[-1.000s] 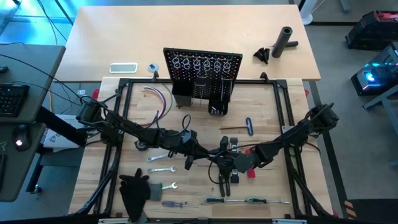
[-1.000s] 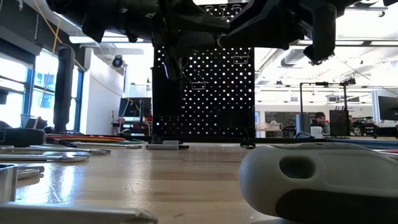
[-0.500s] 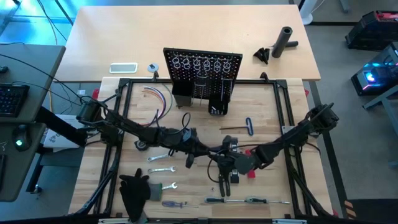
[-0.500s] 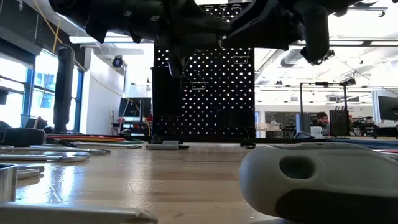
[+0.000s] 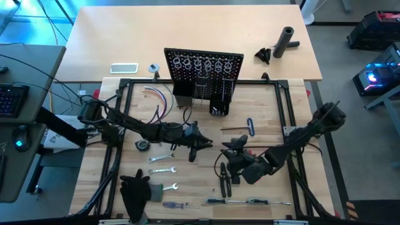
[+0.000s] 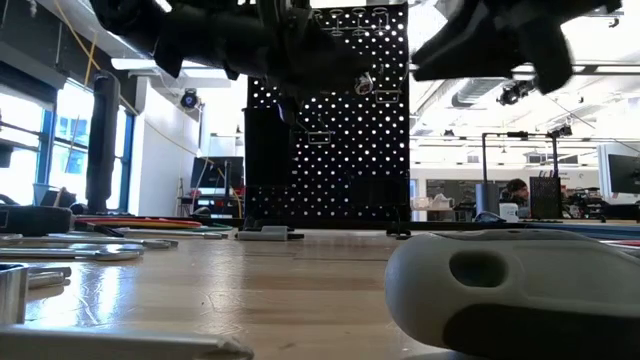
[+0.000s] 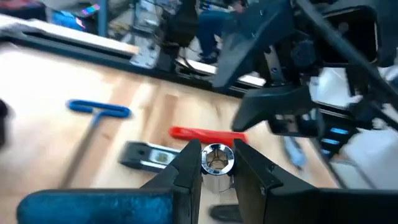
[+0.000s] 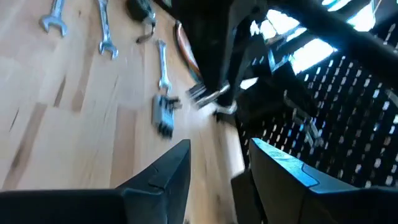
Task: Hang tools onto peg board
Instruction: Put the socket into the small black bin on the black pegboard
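Observation:
My left gripper [image 5: 203,145] hovers above the table's middle, shut on a small silver tool [image 7: 216,159]. That tool also shows in the low view [image 6: 365,83] in front of the peg board [image 5: 203,72]. The peg board stands upright at the far edge, a black perforated panel with silver rings near its top. Just right of the left gripper, my right gripper [image 5: 232,149] stands open with nothing between its fingers [image 8: 177,163]. Silver wrenches [image 5: 161,157], pliers [image 5: 225,181], screwdrivers [image 5: 250,201] and a blue-handled tool [image 5: 249,127] lie flat on the table. My left gripper pinches the silver tool between its two fingers [image 7: 186,165]. The tool's round end with a hex hole [image 7: 216,163] shows in the gap. The fingers come nearly level, pointing toward the table's right side. The tool is lifted clear of the table.
A red-handled tool [image 7: 205,134] and a black and silver piece [image 7: 146,155] lie below the grippers. Coloured wires [image 5: 159,97] lie at the far left, a tape measure [image 5: 142,145] left of centre and a black cloth [image 5: 134,190] near left. A black frame [image 5: 125,84] rims the table.
The two grippers, close together a second ago, have drawn apart. My left gripper has swung toward the far side with the silver tool and rolled a little. My right gripper has pulled back toward the table's right and far side and turned.

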Action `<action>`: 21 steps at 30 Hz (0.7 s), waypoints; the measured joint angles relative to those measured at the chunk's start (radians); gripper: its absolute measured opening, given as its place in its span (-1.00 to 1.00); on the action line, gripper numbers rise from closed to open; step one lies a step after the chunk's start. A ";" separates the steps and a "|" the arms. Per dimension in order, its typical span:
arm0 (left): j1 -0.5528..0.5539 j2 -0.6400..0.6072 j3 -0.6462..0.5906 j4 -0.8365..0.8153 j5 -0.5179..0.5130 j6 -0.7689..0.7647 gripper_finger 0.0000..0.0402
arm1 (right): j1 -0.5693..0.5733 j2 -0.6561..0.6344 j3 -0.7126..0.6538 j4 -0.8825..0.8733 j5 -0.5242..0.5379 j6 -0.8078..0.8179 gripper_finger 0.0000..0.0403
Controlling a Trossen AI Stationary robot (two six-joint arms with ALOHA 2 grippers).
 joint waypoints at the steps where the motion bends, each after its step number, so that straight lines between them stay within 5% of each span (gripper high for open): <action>1: 0.006 0.000 0.000 -0.001 -0.019 0.021 -0.71 | 0.005 -0.010 0.000 -0.046 0.003 0.050 -0.21; 10: 0.046 0.005 0.025 -0.012 -0.251 0.282 -0.71 | 0.049 -0.035 0.000 -0.304 -0.033 0.381 -0.21; 21: 0.045 0.205 0.304 -0.196 -0.471 0.535 -0.71 | 0.075 -0.035 0.000 -0.428 -0.080 0.560 -0.21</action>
